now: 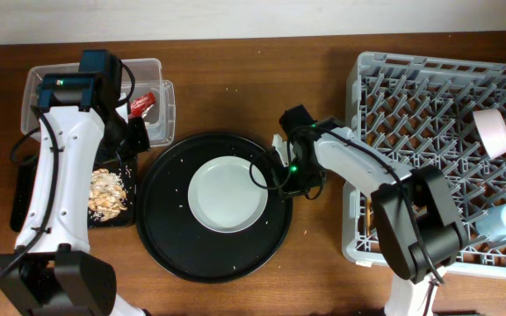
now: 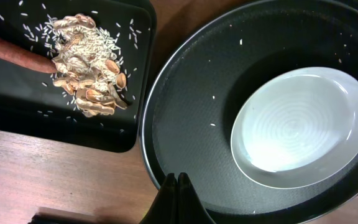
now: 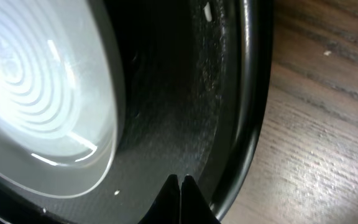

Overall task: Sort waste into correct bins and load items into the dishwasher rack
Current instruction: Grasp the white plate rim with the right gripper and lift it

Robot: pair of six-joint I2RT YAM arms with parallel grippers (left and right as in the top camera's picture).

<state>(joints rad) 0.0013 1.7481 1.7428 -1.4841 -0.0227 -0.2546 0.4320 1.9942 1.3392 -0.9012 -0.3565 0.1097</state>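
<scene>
I am working the right hand point(image 3: 179, 180) now. Its two fingers are pressed together with nothing between them, and the tips are hanging low over the inside of the round tray point(image 3: 253, 93), just within its rim. The plate point(image 3: 36, 81) is lying flat in that tray right beside the hand, on its left, close but not touching as far as I can tell. Off to the hand's right, across a strip of bare desk point(image 1: 323, 254), the rack point(image 1: 429, 88) is waiting. It is already holding the bowl point(image 1: 493, 132) and the cup point(image 1: 503, 219).

My left hand point(image 2: 176, 180) is likewise closed on nothing, hovering at the tray's opposite edge. Just to its left the scraps point(image 2: 89, 81) and the carrot point(image 2: 11, 53) are sitting in the flat black bin point(image 2: 17, 118). Ahead of it the red wrapper point(image 1: 141, 104) is lying in the clear tub point(image 1: 152, 66).

So I am judging that the waste is sorted and I am on the loading step, with the plate the last piece in sight to move; I cannot make out the chopsticks.

Next I am expecting to spread the right fingers, slide one under the plate's raised near edge and pinch the rim. The plate looks smooth and shallow, so the grip may slip. Then I would be lifting it clear of the tray rim, carrying it right and standing it between the pegs.
</scene>
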